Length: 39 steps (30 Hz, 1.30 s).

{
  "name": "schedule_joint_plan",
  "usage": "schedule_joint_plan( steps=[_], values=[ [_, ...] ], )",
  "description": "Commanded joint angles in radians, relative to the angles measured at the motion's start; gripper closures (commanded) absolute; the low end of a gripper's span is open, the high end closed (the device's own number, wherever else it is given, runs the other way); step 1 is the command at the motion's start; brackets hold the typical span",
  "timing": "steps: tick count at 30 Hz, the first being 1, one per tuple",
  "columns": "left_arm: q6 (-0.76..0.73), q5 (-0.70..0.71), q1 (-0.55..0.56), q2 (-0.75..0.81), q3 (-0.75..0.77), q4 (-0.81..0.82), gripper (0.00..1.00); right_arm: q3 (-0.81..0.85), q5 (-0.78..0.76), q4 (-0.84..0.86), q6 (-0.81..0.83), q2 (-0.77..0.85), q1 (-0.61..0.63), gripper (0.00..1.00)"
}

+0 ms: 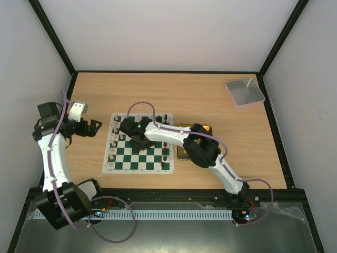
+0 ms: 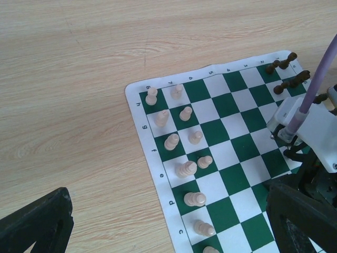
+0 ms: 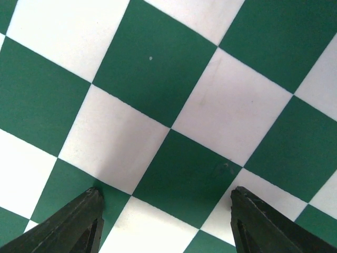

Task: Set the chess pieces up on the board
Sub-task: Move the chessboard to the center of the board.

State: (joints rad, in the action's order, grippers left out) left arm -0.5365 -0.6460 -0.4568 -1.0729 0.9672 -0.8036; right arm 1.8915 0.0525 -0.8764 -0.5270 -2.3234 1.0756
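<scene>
The green and white board (image 1: pixel 130 158) lies mid-table. Cream chess pieces (image 1: pixel 114 141) stand along its left edge and dark ones (image 1: pixel 166 155) along its right edge. The left wrist view shows the cream pieces (image 2: pixel 186 169) in two columns on the board (image 2: pixel 231 147), with dark pieces (image 2: pixel 288 84) at the far corner. My left gripper (image 1: pixel 95 128) hangs open just left of the board, nothing between its fingers (image 2: pixel 42 221). My right gripper (image 1: pixel 139 143) is low over bare squares (image 3: pixel 179 174) mid-board, its jaws open and empty.
A gold tray (image 1: pixel 206 128) lies right of the board, largely under my right arm. A grey metal tray (image 1: pixel 245 92) stands at the back right. Black frame rails edge the wooden table.
</scene>
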Motion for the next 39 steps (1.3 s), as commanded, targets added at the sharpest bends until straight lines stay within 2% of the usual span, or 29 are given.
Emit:
schedule_joint_plan(
  steps=[1, 39],
  values=[
    [-0.011, -0.017, 0.006, 0.008, -0.003, -0.022, 0.01, -0.088, -0.028, -0.055, 0.007, 0.005, -0.017, 0.36],
    [0.006, 0.007, 0.032, 0.005, -0.012, -0.003, 0.01, -0.391, -0.046, 0.039, 0.018, 0.173, -0.049, 0.36]
  ],
)
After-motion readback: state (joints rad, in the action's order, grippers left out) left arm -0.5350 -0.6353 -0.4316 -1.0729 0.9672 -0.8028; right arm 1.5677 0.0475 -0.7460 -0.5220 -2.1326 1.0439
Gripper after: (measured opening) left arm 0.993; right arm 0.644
